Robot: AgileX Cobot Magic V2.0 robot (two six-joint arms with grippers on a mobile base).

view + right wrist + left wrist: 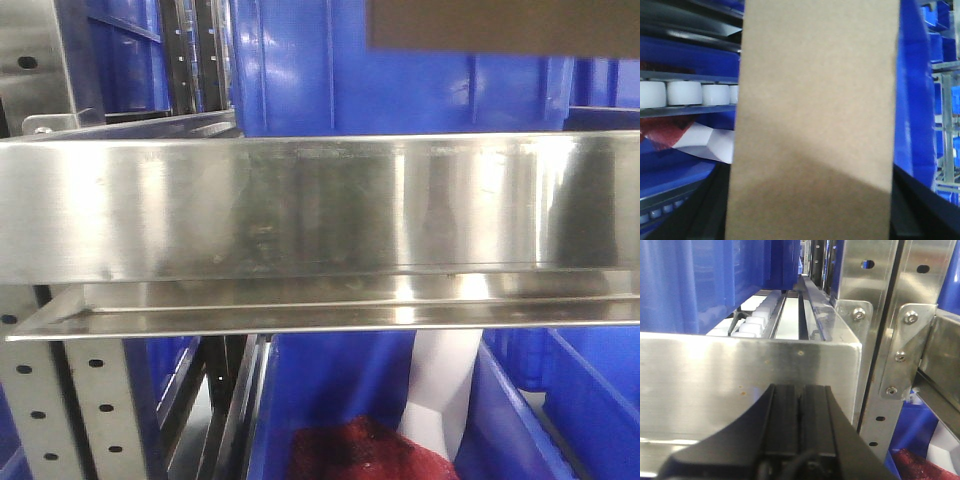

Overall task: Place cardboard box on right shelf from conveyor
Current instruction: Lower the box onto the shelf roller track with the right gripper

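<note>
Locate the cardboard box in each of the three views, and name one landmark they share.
Front-facing view: only a dark tan slab at the top right edge, probably the cardboard box, above the steel shelf lip.
Left wrist view: not in it; the left gripper faces the shelf lip.
Right wrist view: fills the centre, top to bottom.
Shared landmark: the blue plastic bins, seen in all three.

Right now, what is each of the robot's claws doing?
Left gripper: shut, holding nothing, in front of the steel shelf.
Right gripper: its fingers hardly show; the cardboard box fills its camera view, so it seems to hold the box.
</note>
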